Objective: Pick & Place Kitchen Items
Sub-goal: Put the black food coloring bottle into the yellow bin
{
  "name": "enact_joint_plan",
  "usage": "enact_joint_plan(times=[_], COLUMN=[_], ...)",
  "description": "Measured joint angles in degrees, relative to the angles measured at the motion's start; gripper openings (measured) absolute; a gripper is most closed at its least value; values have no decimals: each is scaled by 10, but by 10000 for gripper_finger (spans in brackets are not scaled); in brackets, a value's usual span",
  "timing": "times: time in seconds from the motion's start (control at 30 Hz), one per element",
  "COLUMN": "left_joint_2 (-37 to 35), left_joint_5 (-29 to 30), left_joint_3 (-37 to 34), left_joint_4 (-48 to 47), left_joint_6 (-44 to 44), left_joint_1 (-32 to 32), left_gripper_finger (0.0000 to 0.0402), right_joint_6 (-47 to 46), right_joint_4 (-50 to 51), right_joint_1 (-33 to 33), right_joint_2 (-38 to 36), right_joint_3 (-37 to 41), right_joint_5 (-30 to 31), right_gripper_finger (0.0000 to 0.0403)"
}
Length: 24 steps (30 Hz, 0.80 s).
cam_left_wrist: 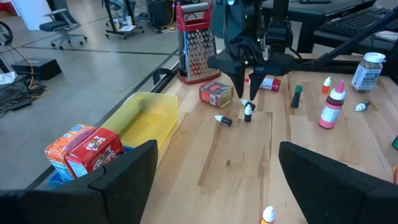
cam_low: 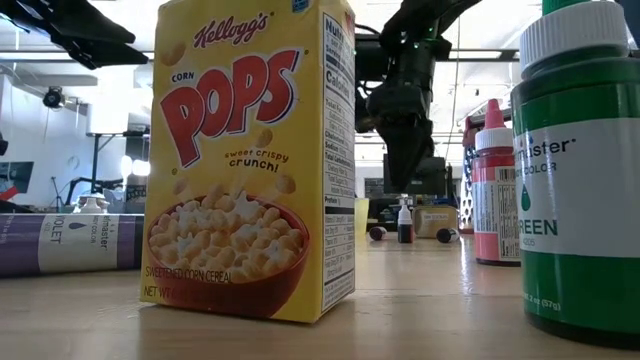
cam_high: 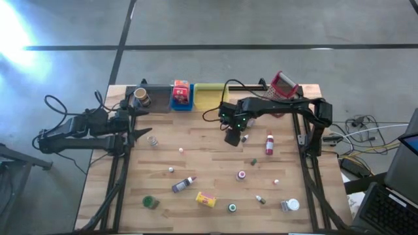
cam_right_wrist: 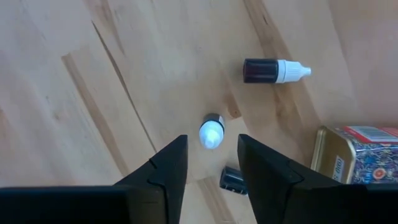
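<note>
A tiny dark bottle with a white cap stands upright on the wooden table, its base on the boards. My right gripper hangs just above it, pointing down, open a little wider than the cap and touching nothing; the left wrist view shows the gripper over the bottle. Beside it lie another small bottle and a printed tin. My left gripper waits open at the table's left edge.
Grey, blue and yellow trays line the far edge, with cereal boxes in the blue one. A red-handled grater stands far right. A red bottle, a Corn Pops box and several small items dot the near half.
</note>
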<state>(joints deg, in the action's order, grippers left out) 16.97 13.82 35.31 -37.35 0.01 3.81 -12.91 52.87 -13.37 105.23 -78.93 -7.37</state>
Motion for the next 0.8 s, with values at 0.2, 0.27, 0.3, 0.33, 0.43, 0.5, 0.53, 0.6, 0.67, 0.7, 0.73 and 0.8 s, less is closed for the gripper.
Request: enact_joint_plan(times=[0.2, 0.27, 0.3, 0.33, 0.43, 0.5, 0.53, 0.6, 0.67, 0.7, 0.73, 0.8], left_joint_2=[0, 0, 0, 0, 0, 0, 0, 0, 0, 0, 0, 0], left_joint_5=[0, 0, 0, 0, 0, 0, 0, 0, 0, 0, 0, 0], left_joint_3=[0, 0, 0, 0, 0, 0, 0, 0, 0, 0, 0, 0], left_joint_4=[0, 0, 0, 0, 0, 0, 0, 0, 0, 0, 0, 0], left_joint_6=[0, 0, 0, 0, 0, 0, 0, 0, 0, 0, 0, 0], left_joint_1=[0, 0, 0, 0, 0, 0, 0, 0, 0, 0, 0, 0], left_gripper_finger=[339, 339, 339, 339, 339, 339, 339, 339, 339, 339, 339, 339], right_joint_6=[-2, -2, -2, -2, -4, -5, -5, -5, -6, -6, -6, -6], right_joint_4=[-8, -10, -10, -9, -10, -18, -27, -37, -43, -49, -55, -68], right_joint_1=[1, 1, 1, 1, 3, 5, 5, 6, 6, 6, 7, 7], right_joint_2=[-3, -4, -4, -4, -2, -2, -2, -2, -2, -2, -2, -2], right_joint_3=[5, 6, 7, 9, 17, 26, 32, 41, 47, 49, 52, 59], right_joint_5=[0, 0, 0, 0, 0, 0, 0, 0, 0, 1, 3, 12], right_gripper_finger=[116, 114, 112, 112, 115, 121, 124, 132, 139, 142, 145, 150])
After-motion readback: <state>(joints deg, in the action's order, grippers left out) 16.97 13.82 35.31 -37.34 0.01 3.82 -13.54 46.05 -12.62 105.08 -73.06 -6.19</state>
